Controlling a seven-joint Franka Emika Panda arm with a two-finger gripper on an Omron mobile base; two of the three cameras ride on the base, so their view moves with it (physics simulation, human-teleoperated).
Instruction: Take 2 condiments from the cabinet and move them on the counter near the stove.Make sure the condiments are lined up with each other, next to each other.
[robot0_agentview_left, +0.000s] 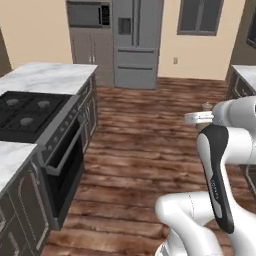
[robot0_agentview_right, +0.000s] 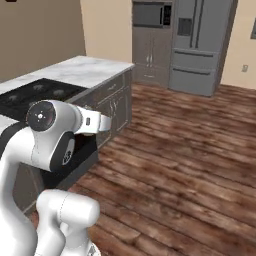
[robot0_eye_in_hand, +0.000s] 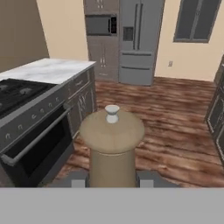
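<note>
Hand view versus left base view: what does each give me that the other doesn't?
Hand view: the tan shaker close up, held between the fingers, with its small silver knob on top.

Left base view: the arm's white and dark links, and the marble counter on the near side of the stove.

Both: the black stove with its oven bar handle, the counter beyond it, the steel fridge, the microwave and the wood floor.
</note>
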